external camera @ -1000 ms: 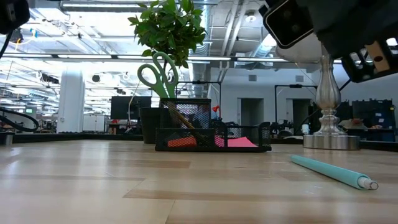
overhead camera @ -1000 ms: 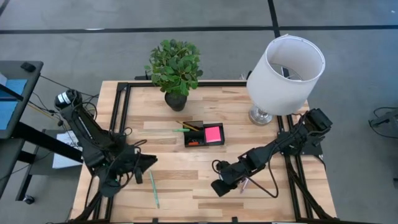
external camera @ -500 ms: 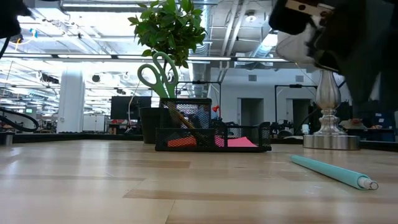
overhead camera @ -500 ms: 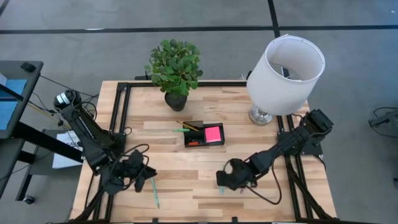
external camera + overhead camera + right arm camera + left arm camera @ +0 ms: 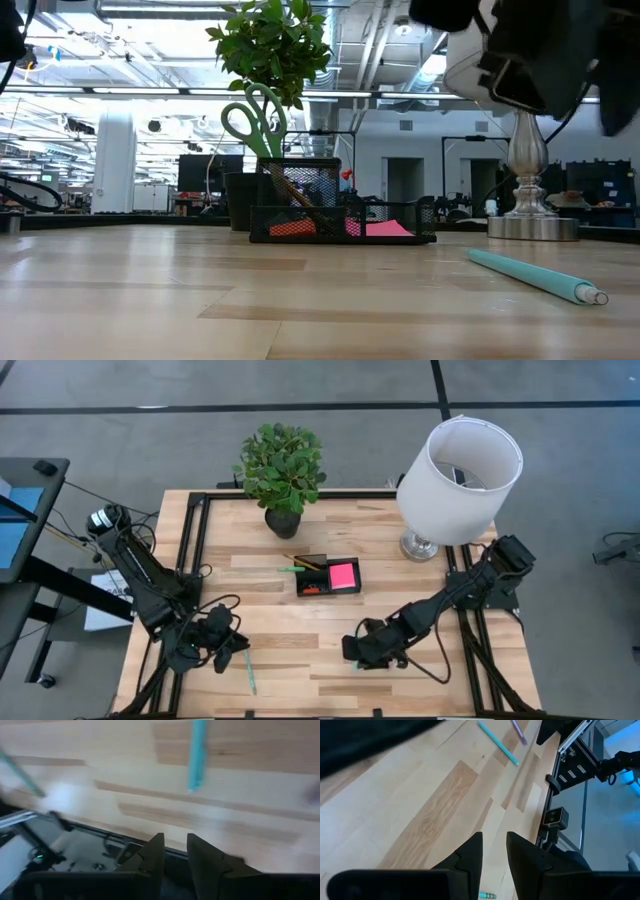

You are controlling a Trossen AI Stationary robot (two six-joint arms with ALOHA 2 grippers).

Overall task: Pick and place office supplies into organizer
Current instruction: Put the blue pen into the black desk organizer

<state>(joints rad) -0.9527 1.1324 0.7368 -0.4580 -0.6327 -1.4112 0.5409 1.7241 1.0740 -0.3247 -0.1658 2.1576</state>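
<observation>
On the left of the pale wooden tabletop [image 5: 300, 625], the left gripper [image 5: 222, 650] hangs low near the front edge; its jaws stand narrow, a slim gap between the dark fingers [image 5: 470, 857], holding nothing. Just beside it lies a thin teal pen [image 5: 247, 665], flat on the wood, its long axis running front to back with a slight slant.

Toward the middle, farther back, sits the small black mesh organizer [image 5: 328, 576], its long side running left to right. The pink square sticky-note pad [image 5: 343, 574] lies flat in its right compartment, something red [image 5: 311, 590] shows in the front left one, and the green-handled scissors [image 5: 252, 117] stand upright in the left cup, handles up. A dark pencil [image 5: 300, 562] leans there too, tilted toward the left. Behind the organizer stands a leafy green plant in a dark pot [image 5: 282, 475].

On the right, the right gripper [image 5: 368, 650] is low over the front of the tabletop, jaws narrow with a slim gap and empty. Its wrist view shows a second teal pen [image 5: 197, 752] lying flat on the wood ahead of the fingers. A lamp with a white shade and silver base [image 5: 458, 468] stands at the back right corner.
</observation>
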